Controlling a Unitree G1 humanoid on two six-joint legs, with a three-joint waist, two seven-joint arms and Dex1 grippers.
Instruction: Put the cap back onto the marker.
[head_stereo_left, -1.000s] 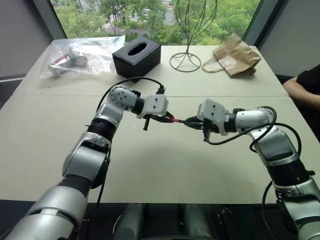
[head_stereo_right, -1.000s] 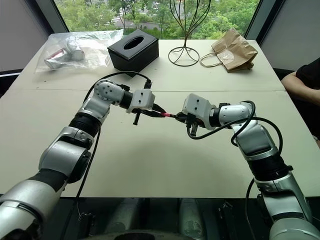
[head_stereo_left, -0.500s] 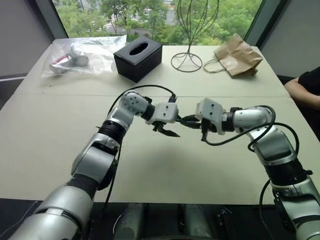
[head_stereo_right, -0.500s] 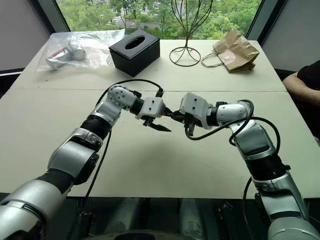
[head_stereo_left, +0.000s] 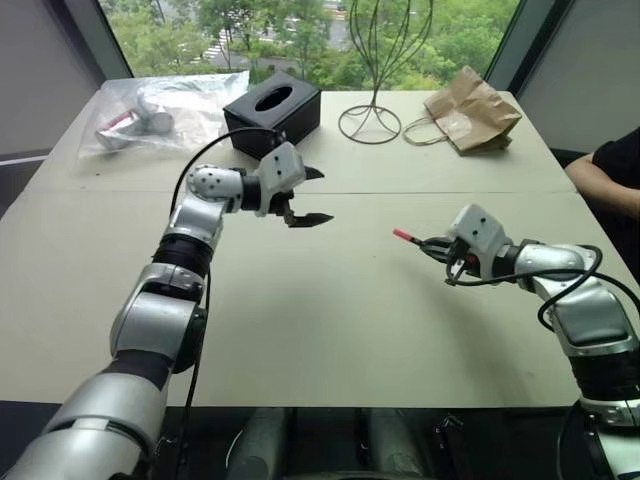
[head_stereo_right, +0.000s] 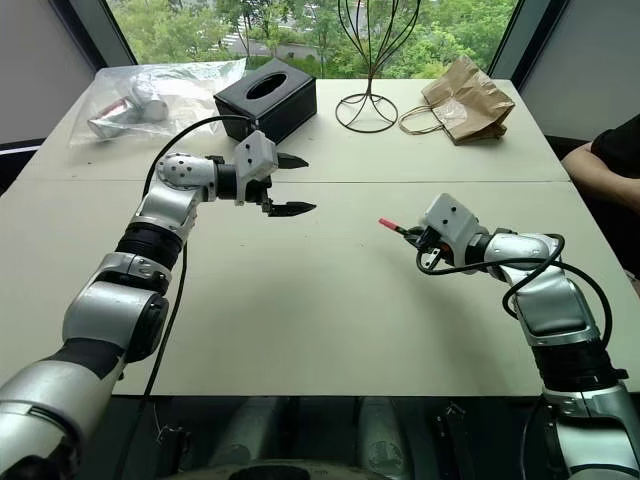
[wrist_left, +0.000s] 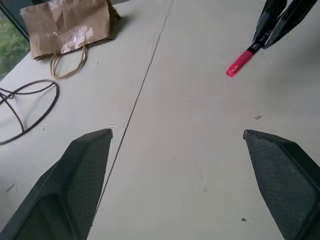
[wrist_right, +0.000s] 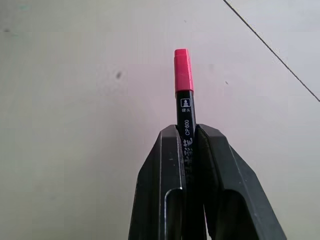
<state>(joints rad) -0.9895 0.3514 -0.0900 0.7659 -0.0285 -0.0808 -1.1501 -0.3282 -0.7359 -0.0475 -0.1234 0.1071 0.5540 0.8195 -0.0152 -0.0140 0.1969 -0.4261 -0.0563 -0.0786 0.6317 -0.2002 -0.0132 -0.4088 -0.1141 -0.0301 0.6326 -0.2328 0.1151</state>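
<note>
1. Both arms have drawn apart since the earlier frames, in which the two grippers met tip to tip over the middle of the pale beige table (head_stereo_left: 330, 320); they are now well apart, the left toward the black tissue box (head_stereo_left: 272, 106), the right out to its own side.
2. Left gripper (head_stereo_left: 306, 196): its two black fingers (wrist_left: 82, 170) have gone from pressed together to spread wide, and nothing lies between them.
3. Right gripper (wrist_right: 186, 145): fingers pressed together, pinching the slender dark marker (wrist_right: 185, 117) with white print on its barrel; it hangs above the table, the marker pointing toward the left arm.
4. Small red-pink plastic cap (wrist_right: 182, 70): seated on the free end of the marker, in line with the barrel. From the left wrist view the same red-pink end (wrist_left: 239, 63) shows clear of the tabletop, jutting from the right gripper's black fingers.
5. Reading of the change: the left gripper appears to have let go of the cap once it was on the marker, so the capping step looks finished. Whether the cap is pushed fully home cannot be told.
6. Bystanders on the table, far side: a clear plastic bag (head_stereo_left: 165, 110), a wire stand (head_stereo_left: 372, 120) and a crumpled brown paper bag (head_stereo_left: 473, 110), all well away from both grippers.
</note>
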